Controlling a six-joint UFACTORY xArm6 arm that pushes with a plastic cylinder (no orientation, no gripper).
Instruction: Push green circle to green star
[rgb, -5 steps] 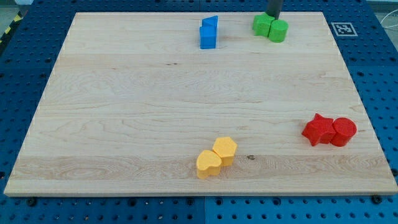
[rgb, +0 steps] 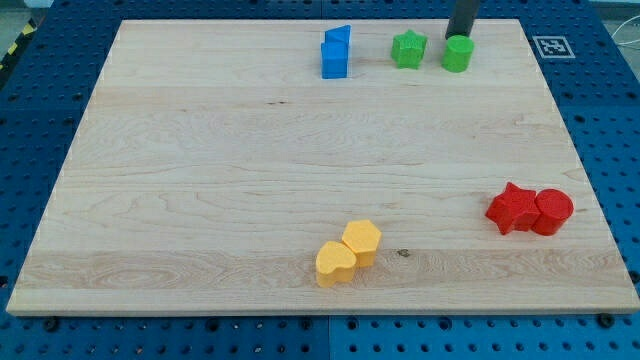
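Touching green circle (rgb: 457, 54) — my tip (rgb: 459, 37) — green star (rgb: 407, 49) apart.

The green circle block (rgb: 457, 54) sits right of the green star block (rgb: 407, 49), apart; my tip (rgb: 459, 37) touches the circle's far edge.

One camera, raised, angled down across whole wooden board (rgb: 200, 180), moderately near

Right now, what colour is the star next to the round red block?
Red too. The star touches the round red block near the camera view's right edge.
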